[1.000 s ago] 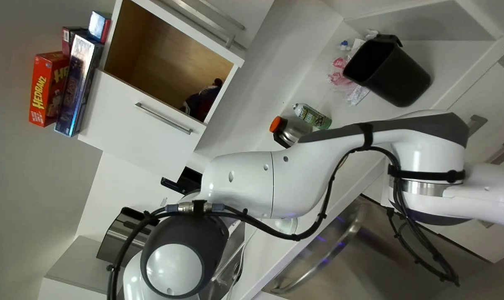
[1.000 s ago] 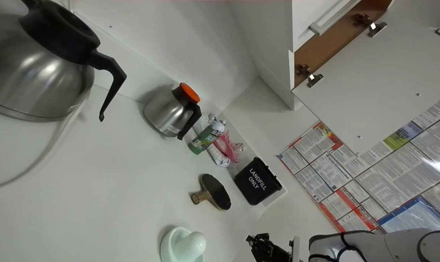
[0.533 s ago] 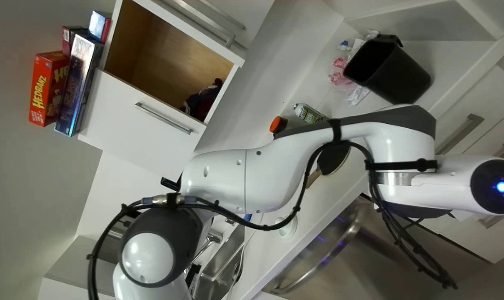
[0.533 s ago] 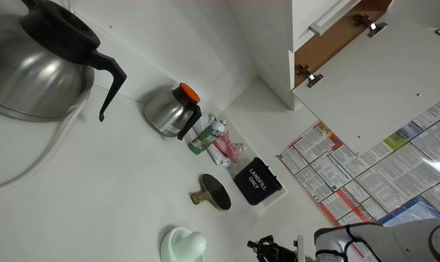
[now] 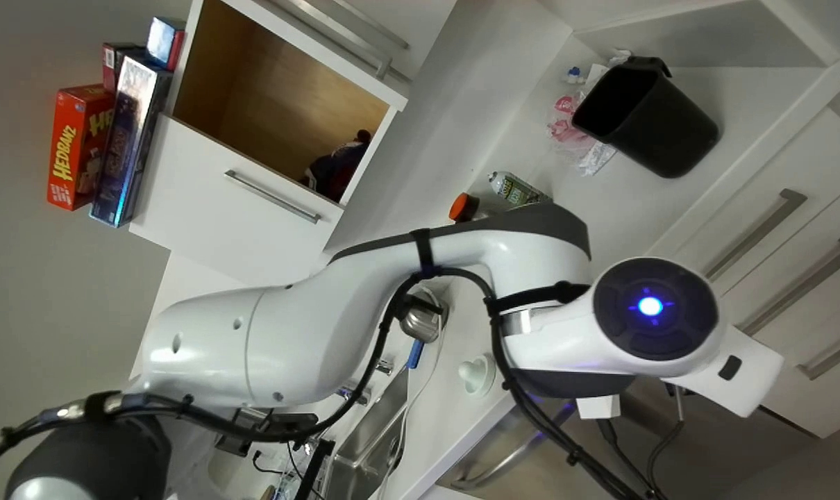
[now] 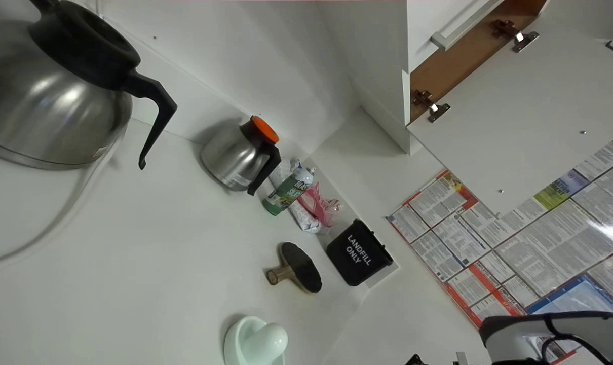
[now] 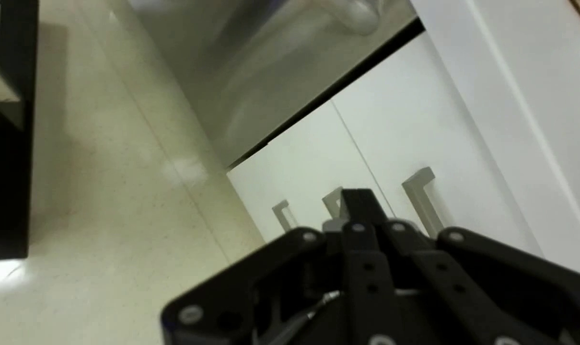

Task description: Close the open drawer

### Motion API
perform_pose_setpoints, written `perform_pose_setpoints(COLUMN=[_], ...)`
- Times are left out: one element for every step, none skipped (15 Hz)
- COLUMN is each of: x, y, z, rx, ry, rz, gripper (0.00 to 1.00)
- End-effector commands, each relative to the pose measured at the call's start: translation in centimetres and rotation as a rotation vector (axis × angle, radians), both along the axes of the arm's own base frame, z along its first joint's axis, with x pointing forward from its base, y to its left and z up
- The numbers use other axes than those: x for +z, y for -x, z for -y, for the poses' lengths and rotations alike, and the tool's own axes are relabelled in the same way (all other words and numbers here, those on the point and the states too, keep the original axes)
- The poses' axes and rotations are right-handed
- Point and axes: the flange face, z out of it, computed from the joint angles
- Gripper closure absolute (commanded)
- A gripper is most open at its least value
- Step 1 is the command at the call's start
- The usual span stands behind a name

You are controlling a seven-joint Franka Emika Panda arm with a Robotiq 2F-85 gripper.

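The open drawer (image 5: 253, 208) shows at upper left in an exterior view. It has a tan wooden inside and a flat white front with a slim bar handle (image 5: 273, 197). Something dark lies inside it. My gripper (image 7: 362, 203) is shut with nothing between its fingertips in the wrist view. It points at shut white lower fronts (image 7: 314, 158) with grey handles and overlaps the middle handle (image 7: 332, 200); contact cannot be told. Only a dark tip of the gripper (image 6: 415, 360) shows in an exterior view. The open drawer is out of the wrist view.
A cabinet compartment (image 6: 458, 56) with a darker brown inside stands open, its white door (image 6: 529, 121) swung out. A black bin (image 6: 359, 253), a steel carafe (image 6: 235, 154), a brush-like tool (image 6: 301, 266) and a mortar (image 6: 235, 339) stand on the counter (image 6: 159, 284).
In an exterior view the arm has swung left and its wrist has turned. In an exterior view the gripper has moved down and right, almost out of the picture. The drawer has not moved.
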Motion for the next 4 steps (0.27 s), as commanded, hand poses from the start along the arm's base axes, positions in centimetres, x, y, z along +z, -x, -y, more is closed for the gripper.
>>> perform_pose_setpoints(x=[3.6, 4.2, 4.6, 4.9], y=[2.9, 3.4, 3.8, 4.1], z=[-3.2, -3.8, -4.1, -4.7], rx=[0.104, 0.13, 0.153, 0.178], ry=[0.144, 0.177, 0.203, 0.224], rz=[-0.001, -0.007, -0.012, -0.014], gripper=[1.0, 1.0, 1.0, 1.0])
